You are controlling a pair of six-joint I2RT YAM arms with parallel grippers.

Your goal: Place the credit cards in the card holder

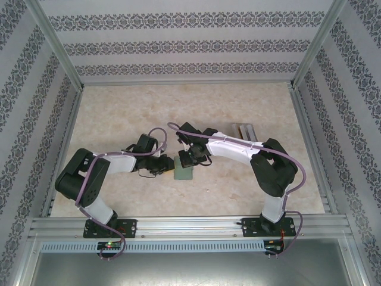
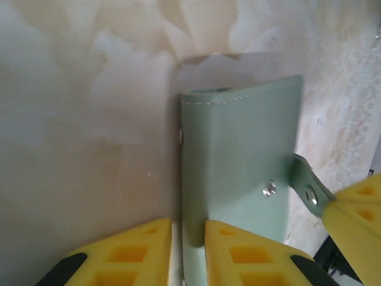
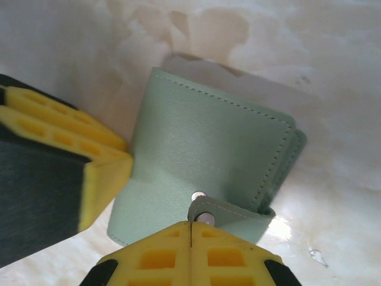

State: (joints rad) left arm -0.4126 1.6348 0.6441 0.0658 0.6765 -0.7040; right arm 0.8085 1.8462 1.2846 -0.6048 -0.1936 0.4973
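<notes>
The card holder is a sage-green wallet lying folded on the table. Its closing tab is unsnapped and pulled off the cover. My right gripper is shut on that tab, just past its metal snap. My left gripper stands narrowly open across the wallet's left edge. One of its fingers lies over the cover and the other over the table, with a sliver of table showing beside the edge. The credit cards cannot be made out for certain.
Behind the right arm stands a small rack with thin tan and grey pieces, too small to identify. Patterned walls and metal rails enclose the marble-look tabletop. Both arms reach in to the middle.
</notes>
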